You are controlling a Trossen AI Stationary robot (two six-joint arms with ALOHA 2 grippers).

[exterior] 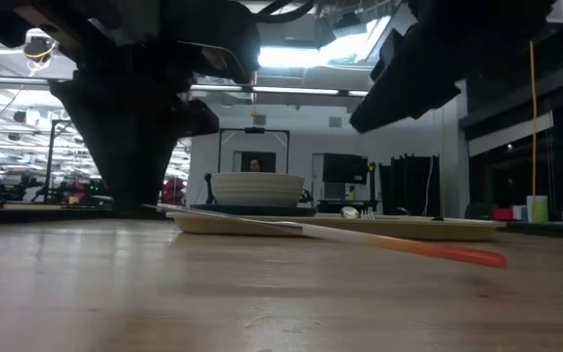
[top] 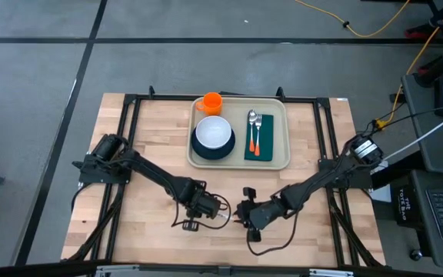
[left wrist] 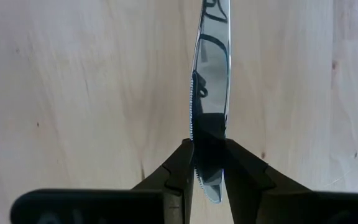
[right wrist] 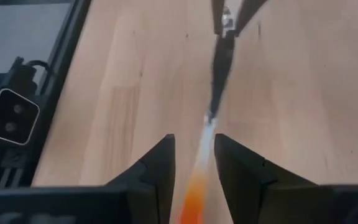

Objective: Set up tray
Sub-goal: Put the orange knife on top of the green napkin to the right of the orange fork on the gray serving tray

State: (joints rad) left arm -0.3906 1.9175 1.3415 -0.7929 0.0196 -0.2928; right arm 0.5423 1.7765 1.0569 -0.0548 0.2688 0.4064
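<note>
Tray (top: pixel 239 158) at table's far middle, holding plate, bowl, napkin, cutlery; cup at its far-left corner. Left gripper (left wrist: pixel 209 171) clamped on knife (left wrist: pixel 211 93) blade; right gripper (right wrist: pixel 193 163) fingers apart above orange handle. Both near of tray, bare wood around.

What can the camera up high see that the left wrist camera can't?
Only the high view shows the tray holding a bowl, orange cup and green napkin. Only the left wrist view shows the knife blade pinched between the left hand's fingers. Both show the left hand over the wooden table.
</note>
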